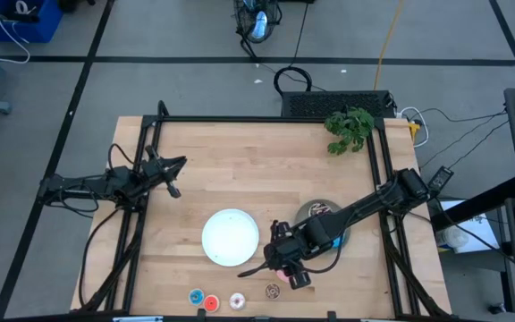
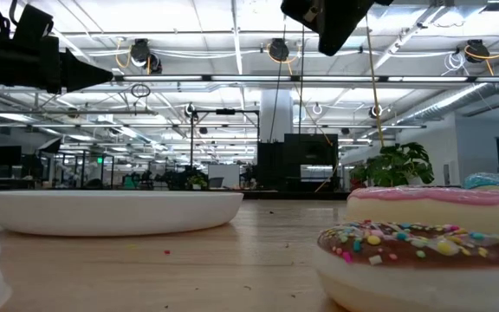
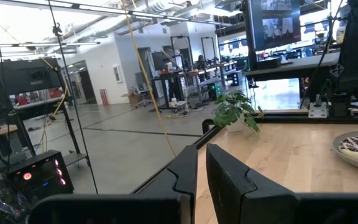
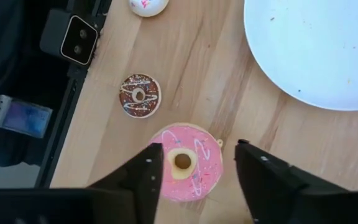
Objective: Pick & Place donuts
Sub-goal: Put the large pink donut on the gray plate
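Right hand (image 4: 194, 168): fingers apart, poised directly over pink donut (image 4: 187, 163), which lies on the counter (image 4: 229, 93) between them. Brown mini donut (image 4: 139, 95) just beyond that hand; white plate (image 4: 316, 50) beside it. Left hand (image 3: 201, 171): fingers nearly together, idle, well apart.

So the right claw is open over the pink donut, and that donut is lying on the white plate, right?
Not quite. The right gripper is open over the pink donut, but the donut lies on the bare wooden table, beside the white plate, not on it. The right wrist view shows this plainly.
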`<control>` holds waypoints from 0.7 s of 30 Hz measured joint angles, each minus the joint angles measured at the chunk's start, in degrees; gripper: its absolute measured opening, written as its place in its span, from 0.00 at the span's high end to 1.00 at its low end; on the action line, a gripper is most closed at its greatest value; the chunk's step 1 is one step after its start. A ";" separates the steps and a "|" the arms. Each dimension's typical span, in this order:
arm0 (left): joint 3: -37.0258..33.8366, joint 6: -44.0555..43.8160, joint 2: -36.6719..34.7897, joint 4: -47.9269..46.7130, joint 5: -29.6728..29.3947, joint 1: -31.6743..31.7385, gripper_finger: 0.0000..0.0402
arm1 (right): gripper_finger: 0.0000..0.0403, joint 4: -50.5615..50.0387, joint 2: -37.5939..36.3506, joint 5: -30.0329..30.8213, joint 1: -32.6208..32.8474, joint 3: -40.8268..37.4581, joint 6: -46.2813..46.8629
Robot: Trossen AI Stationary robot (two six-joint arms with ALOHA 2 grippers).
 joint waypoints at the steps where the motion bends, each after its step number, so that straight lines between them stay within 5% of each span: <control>1: 0.00 0.00 0.00 0.00 -0.01 0.02 0.90 | 0.50 0.13 0.00 0.00 0.00 0.00 -0.19; 8: 0.00 -0.02 0.00 0.00 -0.01 0.02 0.90 | 0.42 0.19 0.00 0.00 0.00 0.00 -0.83; 21: 0.00 -0.02 0.00 -0.01 -0.01 0.02 0.90 | 0.43 0.19 -0.02 0.01 0.00 0.00 -0.87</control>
